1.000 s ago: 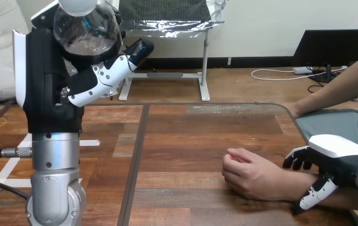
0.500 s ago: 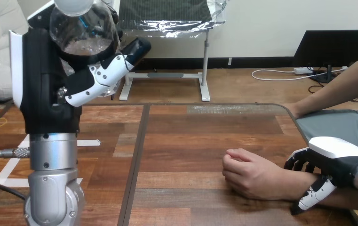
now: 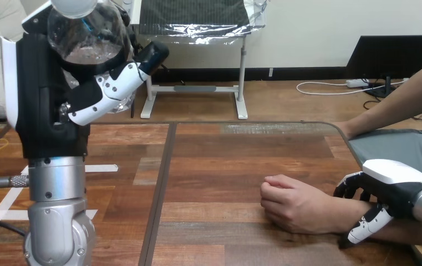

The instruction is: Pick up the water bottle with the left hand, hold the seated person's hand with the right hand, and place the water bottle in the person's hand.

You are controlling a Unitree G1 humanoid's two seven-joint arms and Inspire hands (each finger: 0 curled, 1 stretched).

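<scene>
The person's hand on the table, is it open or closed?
Closed. The person's hand rests on the table with its fingers curled in, like a loose fist.

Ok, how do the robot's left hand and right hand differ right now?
The left hand is up high; the right hand sits low at the table. The left hand grips the water bottle; the right hand curls round the person's wrist. Both are shut on something.
</scene>
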